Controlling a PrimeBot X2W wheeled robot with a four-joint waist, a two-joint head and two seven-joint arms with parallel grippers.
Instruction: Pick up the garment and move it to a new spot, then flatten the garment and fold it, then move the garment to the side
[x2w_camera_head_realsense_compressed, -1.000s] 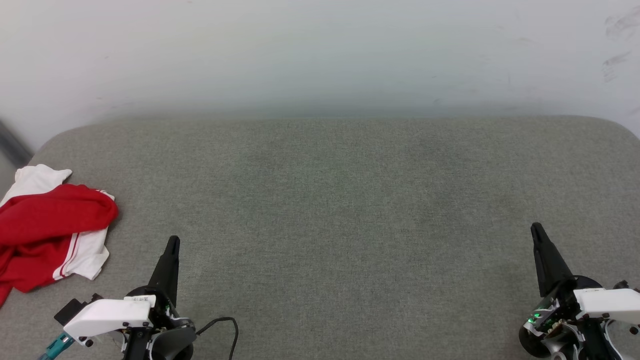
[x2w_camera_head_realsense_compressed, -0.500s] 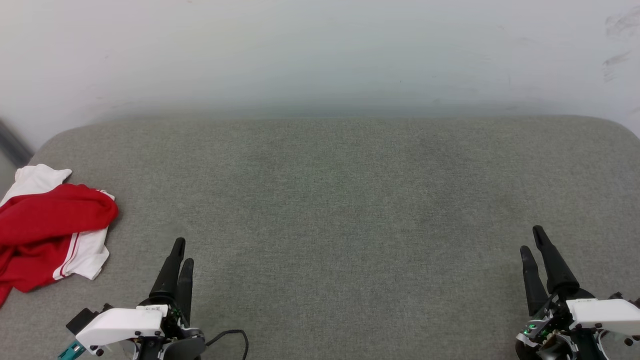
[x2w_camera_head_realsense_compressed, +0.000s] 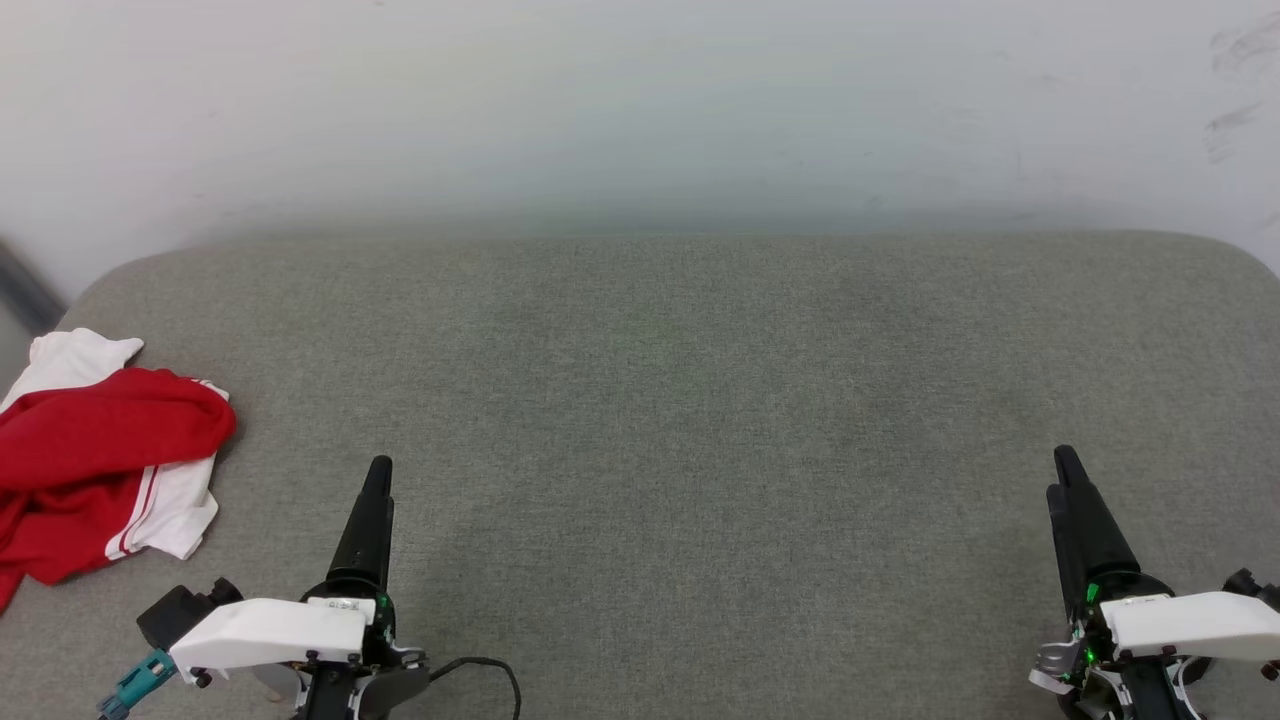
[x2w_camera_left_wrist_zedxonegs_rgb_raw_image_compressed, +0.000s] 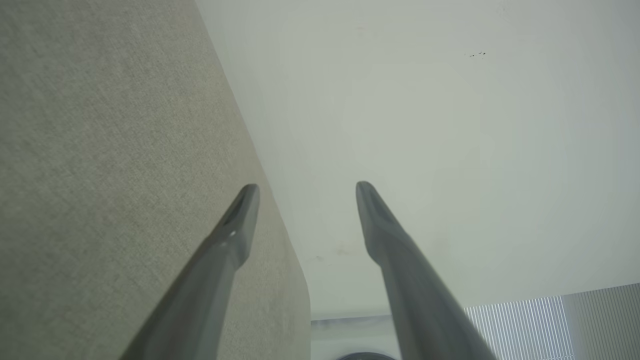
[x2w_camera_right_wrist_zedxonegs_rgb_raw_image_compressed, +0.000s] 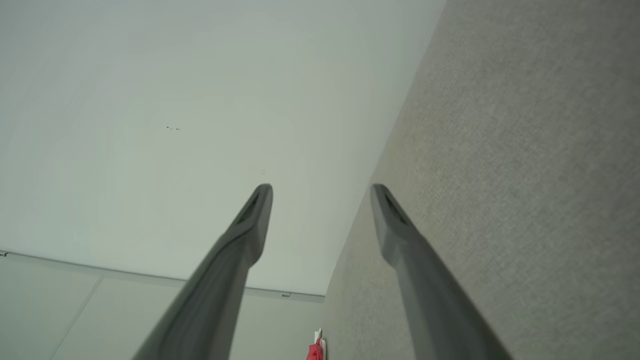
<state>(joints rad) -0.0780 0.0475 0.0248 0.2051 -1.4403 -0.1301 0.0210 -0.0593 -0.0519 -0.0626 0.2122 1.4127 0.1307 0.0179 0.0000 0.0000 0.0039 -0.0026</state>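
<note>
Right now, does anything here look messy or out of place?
The shirt lies crumpled in a heap at the left edge of the cushion, not spread flat. The wall has dark scuffs at upper right. Nothing looks spilled or broken.

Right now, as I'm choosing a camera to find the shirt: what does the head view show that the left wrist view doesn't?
Head view adds the crumpled red-and-white garment at the left edge of the grey fabric surface, plus the right gripper. Left wrist view adds a ribbed panel at its lower right and shows the jaws standing open. Both share the left gripper, that surface and the pale wall.
</note>
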